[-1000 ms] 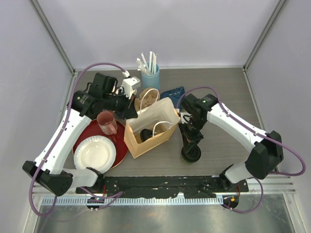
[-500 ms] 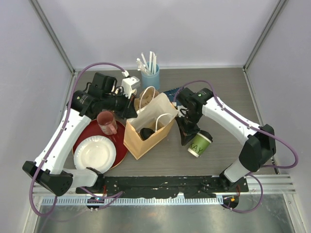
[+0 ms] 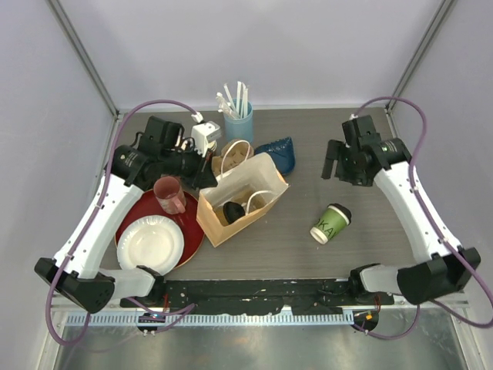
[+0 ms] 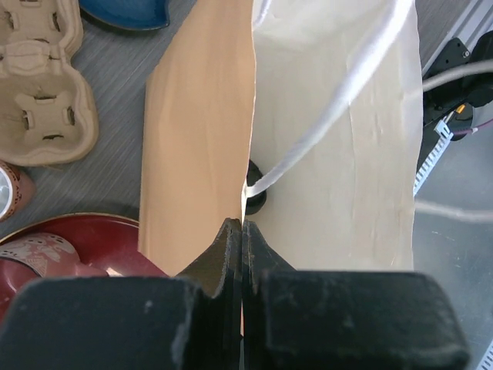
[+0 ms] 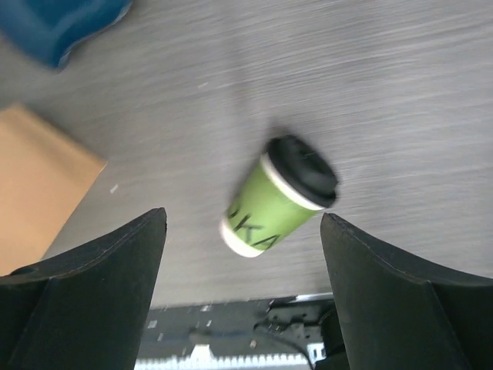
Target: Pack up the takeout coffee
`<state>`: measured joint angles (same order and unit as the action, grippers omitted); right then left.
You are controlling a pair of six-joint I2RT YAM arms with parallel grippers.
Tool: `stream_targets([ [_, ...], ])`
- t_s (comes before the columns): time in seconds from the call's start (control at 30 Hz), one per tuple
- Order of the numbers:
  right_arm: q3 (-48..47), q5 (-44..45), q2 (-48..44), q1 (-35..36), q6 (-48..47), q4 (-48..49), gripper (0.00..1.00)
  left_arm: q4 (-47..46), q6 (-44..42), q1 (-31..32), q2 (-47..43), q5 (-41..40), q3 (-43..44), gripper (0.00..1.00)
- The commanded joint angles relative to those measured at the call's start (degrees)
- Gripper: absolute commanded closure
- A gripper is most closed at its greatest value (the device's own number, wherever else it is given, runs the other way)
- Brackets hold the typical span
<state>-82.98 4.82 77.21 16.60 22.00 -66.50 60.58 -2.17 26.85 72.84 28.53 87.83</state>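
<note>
Right hand: fingers spread wide, nothing between them, hanging high over the right rear of the tabletop.

Below it and nearer the front edge, well apart from the hand: green cup, on its side on the bare surface, black lid on and pointing toward the far right.

Left hand: closed, pinching the rim of the paper bag and holding its mouth open. A dark rounded thing sits inside; cannot tell if it is the second cup.

Handling, judged:
- Paper wall is thin and soft and dents under a hard squeeze. Probably light, though the fill is unknown.
- Lid is press-fit and could pop under side load.
- Lying round, it will roll if nudged.

Hold: straddle the body across its axis, close under the lid rim where the rolled lip stiffens it. Close gently.
</note>
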Motion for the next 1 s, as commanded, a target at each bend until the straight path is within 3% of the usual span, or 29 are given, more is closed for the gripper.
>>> stream_targets([
  [0.0, 9.1, 20.3, -6.4, -0.4, 7.5, 6.9, 0.13, -2.7, 0.0, -0.5, -2.3, -0.3, -1.2, 1.0],
  [0.17, 14.2, 21.7, -7.0, -1.2, 15.6, 5.8, 0.1, -2.9, 1.1, -0.5, -2.3, -4.9, -1.7, 0.98],
  [0.3, 16.1, 21.4, -7.5, -1.7, 21.7, 3.8, 0.01, -3.4, 2.7, -0.6, -3.0, -8.1, -2.3, 0.96],
  [0.5, 22.9, 27.0, -17.0, -2.6, 31.7, 0.9, 0.0, -3.8, 10.9, -0.7, -3.7, -9.1, -6.0, 0.98],
  [0.67, 30.7, 24.4, -22.2, -3.6, 43.4, -1.8, 0.0, -3.6, 15.3, -1.2, -4.2, -8.6, -7.9, 0.96],
  [0.9, 35.8, 24.7, -19.8, -4.5, 41.8, 0.5, 0.0, -2.4, 15.3, -1.2, -5.3, -12.2, -9.3, 0.85],
  [0.97, 36.0, 25.1, -18.9, -5.0, 41.1, 0.8, 0.0, -2.3, 14.7, -1.2, -5.8, -13.2, -8.9, 0.77],
])
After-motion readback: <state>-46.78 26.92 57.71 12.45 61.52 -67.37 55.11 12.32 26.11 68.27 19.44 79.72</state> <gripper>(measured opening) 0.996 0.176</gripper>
